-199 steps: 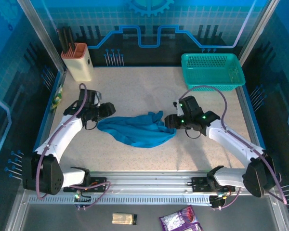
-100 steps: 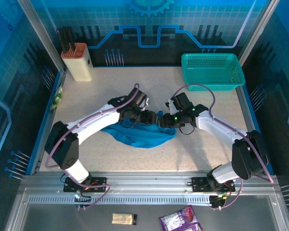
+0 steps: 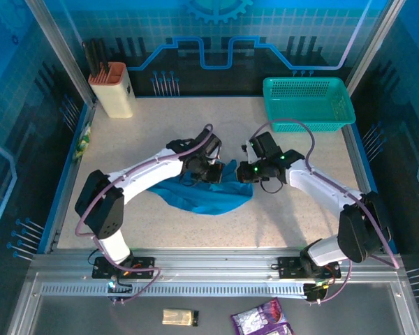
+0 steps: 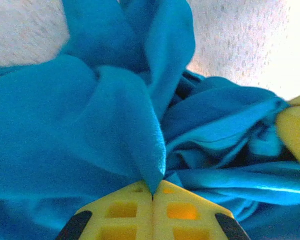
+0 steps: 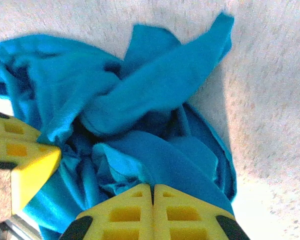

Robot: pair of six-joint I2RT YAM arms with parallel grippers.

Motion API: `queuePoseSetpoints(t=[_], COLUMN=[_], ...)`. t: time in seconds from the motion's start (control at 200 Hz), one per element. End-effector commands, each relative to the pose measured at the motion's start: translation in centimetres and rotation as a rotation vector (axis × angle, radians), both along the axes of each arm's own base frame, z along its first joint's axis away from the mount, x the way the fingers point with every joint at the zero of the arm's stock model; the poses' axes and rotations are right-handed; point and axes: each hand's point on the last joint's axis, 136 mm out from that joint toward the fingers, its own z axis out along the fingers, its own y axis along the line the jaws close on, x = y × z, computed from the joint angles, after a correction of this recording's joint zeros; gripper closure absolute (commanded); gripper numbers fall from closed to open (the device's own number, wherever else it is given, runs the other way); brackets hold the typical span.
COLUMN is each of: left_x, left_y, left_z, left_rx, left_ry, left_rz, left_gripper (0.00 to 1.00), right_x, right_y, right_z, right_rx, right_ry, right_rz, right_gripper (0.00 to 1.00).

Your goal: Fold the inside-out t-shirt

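Blue-teal cloth is now caught by both of my arms. The inside-out t-shirt [image 3: 195,199] lies crumpled in a heap near the middle of the table [image 3: 195,125], and within the last second the left arm has swung in from its outer end to meet the right over its far edge. The left gripper [image 3: 215,172] stood wide a moment ago. In its wrist view the yellow fingers [image 4: 125,210] now meet, with a ridge of fabric rising from the seam between them. The right gripper [image 3: 243,174] has closed too, its tips pressed into the edge of a fold, so I read it as holding cloth as well. The two grippers sit just beside each other. My judgement is that the grasp is made but nothing is spread or folded yet, and the next move is to open both grippers again
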Motion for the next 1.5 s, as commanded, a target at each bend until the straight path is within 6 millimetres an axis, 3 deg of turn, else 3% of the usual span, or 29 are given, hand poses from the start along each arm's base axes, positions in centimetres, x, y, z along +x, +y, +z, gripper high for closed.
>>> queuePoseSetpoints(t=[0.0,0.145,0.23,0.32,0.39,0.445,0.475,0.62,0.645,0.71,0.76,0.8,0.936,1.076,1.281,1.401,1.496], left_x=[3.1,5.3,5.3,4.1,2.8,1.5,0.8,-3.3,-4.1,-5.6,-6.2,-6.3,-4.9,-2.9,-2.3,-2.7,-2.7], left_y=[4.4,10.6,13.9,16.9,18.4,18.8,18.6,16.4,16.3,16.4,16.6,16.8,16.2,13.3,6.4,3.1,1.8], left_z=[6.3,13.0,15.6,16.3,14.8,12.8,11.6,2.4,1.1,-1.6,-2.5,-2.6,-0.4,1.8,1.1,-0.5,-2.3], left_rx=[-0.021,-0.105,-0.115,-0.104,-0.1,-0.116,-0.131,-0.25,-0.249,-0.225,-0.2,-0.185,-0.161,-0.129,0.025,0.118,0.199], left_ry=[-0.144,-0.254,-0.312,-0.329,-0.299,-0.248,-0.22,0.012,0.038,0.094,0.114,0.112,0.044,-0.011,-0.033,-0.033,-0.031], left_rz=[0.073,0.183,0.244,0.304,0.341,0.362,0.369,0.407,0.415,0.433,0.436,0.431,0.376,0.27,0.04,-0.088,-0.156], left_gripper=[0.99,1.0,1.0,1.0,1.0,1.0,1.0,1.0,0.97,0.8,0.7,0.63,0.51,0.45,0.4,0.37,0.36], right_x=[3.3,5.0,4.6,3.3,1.9,0.7,0.0,-4.5,-5.2,-6.4,-6.6,-6.3,-4.7,-3.2,-3.7,-4.3,-4.4], right_y=[-1.9,-4.3,-6.3,-8.6,-10.1,-10.7,-10.8,-9.5,-9.6,-9.9,-10.1,-10.0,-8.2,-4.3,-0.1,-0.1,-1.1], right_z=[7.4,15.0,17.7,18.0,16.3,13.6,11.8,1.0,-0.5,-2.6,-2.9,-2.6,-0.7,0.2,-2.4,-4.8,-6.5], right_rx=[0.009,0.026,0.01,-0.014,-0.034,-0.043,-0.042,0.019,0.011,-0.019,-0.046,-0.06,-0.072,-0.055,-0.155,-0.269,-0.346], right_ry=[-0.206,-0.373,-0.439,-0.457,-0.425,-0.365,-0.321,-0.011,0.036,0.104,0.113,0.097,0.041,0.024,0.098,0.146,0.157], right_rz=[-0.064,-0.125,-0.168,-0.223,-0.255,-0.269,-0.272,-0.268,-0.28,-0.296,-0.298,-0.292,-0.218,-0.094,0.043,0.028,-0.015], right_gripper=[1.0,1.0,1.0,1.0,1.0,1.0,1.0,1.0,1.0,0.83,0.66,0.6,0.55,0.53,0.49,0.49,0.45])
